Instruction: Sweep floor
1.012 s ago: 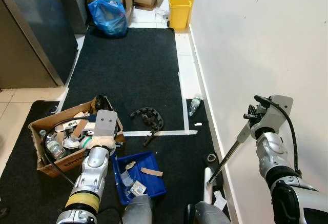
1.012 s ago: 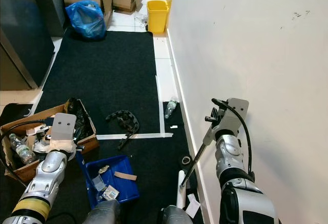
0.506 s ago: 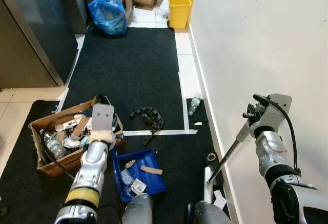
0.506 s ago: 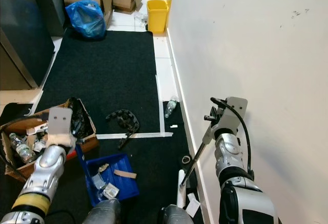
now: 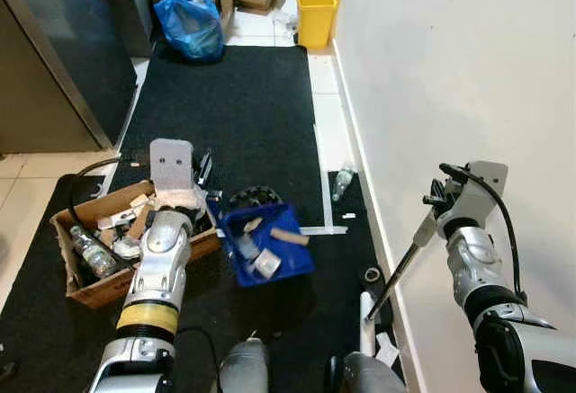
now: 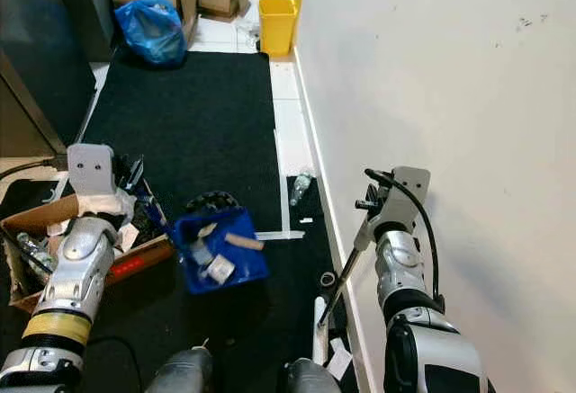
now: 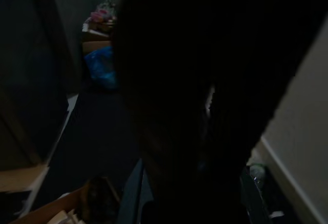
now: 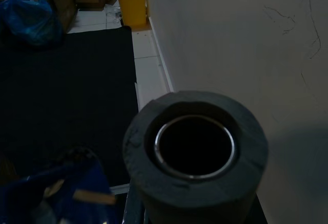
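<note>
Lifted off the mat since a second ago, the blue dustpan now hangs tilted in the air beside the cardboard box, carried by the left gripper, whose jaws I judge to be clamped on its handle, though the grip itself is hard to make out. Scraps of paper and wrappers lie in the pan, so some of the sweeping looks done and the load is on its way to be emptied, probably into the box of rubbish alongside.

Nearest the robot, by the wall, the broom stands where it did, its long handle slanting up to the right gripper, which is closed around the foam-sleeved top; the right wrist view looks straight down that hollow end.

Litter is left. A roll of tape lies beside the broom's foot, a black chain just behind the pan, and a plastic bottle against the wall past the white tape line.

Farther off, across the black mat, a blue bag and a yellow bin stand untouched.
</note>
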Tool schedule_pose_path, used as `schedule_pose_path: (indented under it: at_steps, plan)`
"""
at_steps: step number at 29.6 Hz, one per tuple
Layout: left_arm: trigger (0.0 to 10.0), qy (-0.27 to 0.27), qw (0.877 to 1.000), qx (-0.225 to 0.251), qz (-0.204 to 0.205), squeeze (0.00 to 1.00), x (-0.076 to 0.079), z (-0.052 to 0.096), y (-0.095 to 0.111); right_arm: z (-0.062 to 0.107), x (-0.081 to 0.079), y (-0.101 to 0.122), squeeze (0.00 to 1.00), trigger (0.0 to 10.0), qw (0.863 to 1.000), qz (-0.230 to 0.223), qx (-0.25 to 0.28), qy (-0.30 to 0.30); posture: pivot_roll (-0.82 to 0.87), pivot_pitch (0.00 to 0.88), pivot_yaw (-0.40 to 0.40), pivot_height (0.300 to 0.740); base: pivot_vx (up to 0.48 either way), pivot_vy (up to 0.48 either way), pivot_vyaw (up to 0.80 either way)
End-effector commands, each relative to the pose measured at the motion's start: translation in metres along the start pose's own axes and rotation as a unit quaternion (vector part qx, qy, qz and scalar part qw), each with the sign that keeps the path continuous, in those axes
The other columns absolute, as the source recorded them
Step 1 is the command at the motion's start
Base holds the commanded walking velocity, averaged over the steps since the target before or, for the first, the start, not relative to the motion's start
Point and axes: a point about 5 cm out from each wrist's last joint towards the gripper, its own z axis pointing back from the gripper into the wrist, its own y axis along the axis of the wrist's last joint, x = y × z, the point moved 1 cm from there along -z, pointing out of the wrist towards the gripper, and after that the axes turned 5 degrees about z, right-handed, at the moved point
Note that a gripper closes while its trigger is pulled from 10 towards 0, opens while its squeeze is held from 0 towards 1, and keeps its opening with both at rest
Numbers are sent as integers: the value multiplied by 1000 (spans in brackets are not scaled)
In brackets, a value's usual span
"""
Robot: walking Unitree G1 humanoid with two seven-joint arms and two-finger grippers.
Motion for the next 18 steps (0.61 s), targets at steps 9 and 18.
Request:
schedule_pose_path:
  at_steps: [9, 18]
  plan:
    - [0, -21, 989, 99, 106, 0, 5, -24, 68, 7, -12, -20, 0, 10000, 998, 3, -41, 36, 165, 38, -46, 740, 0, 0, 345]
    - [10000, -10, 986, 139, 96, 0, -6, -32, 105, 6, -12, -19, 0, 10000, 998, 10, -42, 39, 163, 34, -42, 740, 0, 0, 776]
